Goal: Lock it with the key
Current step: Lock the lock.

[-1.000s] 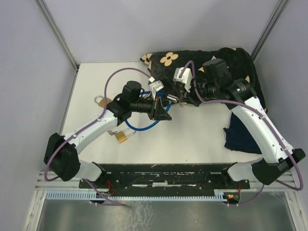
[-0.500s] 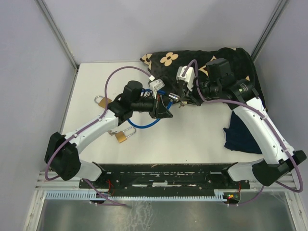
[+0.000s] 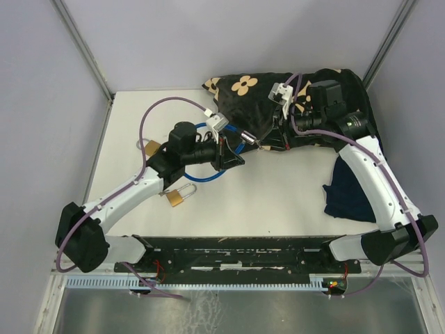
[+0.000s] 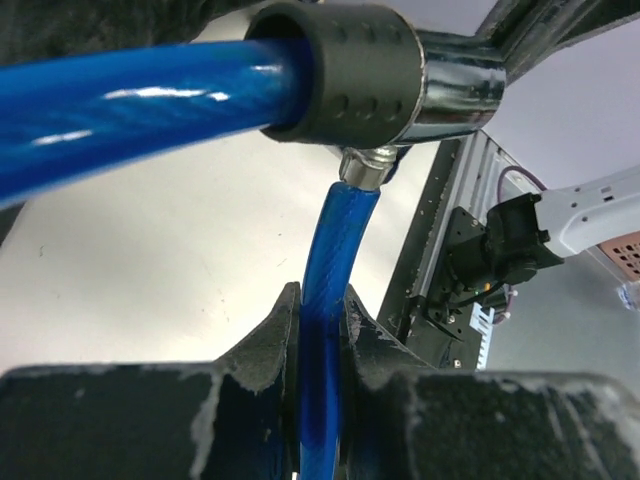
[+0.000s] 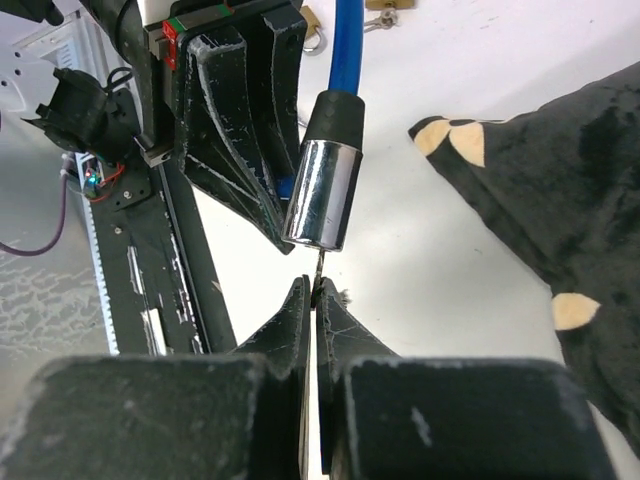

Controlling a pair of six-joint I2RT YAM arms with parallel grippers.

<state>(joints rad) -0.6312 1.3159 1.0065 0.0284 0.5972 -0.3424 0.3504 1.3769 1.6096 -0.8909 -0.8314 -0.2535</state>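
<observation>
Your left fingers (image 4: pixel 272 345) are clamped on the glossy blue cable (image 4: pixel 325 260) just under the lock head, presenting the chrome lock barrel (image 5: pixel 322 195) to the other arm above the counter (image 3: pixel 278 195). Your right fingers (image 5: pixel 288 325) are pinched together on the thin flat key (image 5: pixel 318 272), its blade right at the barrel's end face. I can't tell if it's seated. If it is, and the key is turned, let go of it with your right fingers. That slick round cable could roll in the grip. Soft floral cloth (image 3: pixel 243 87) lies behind.
</observation>
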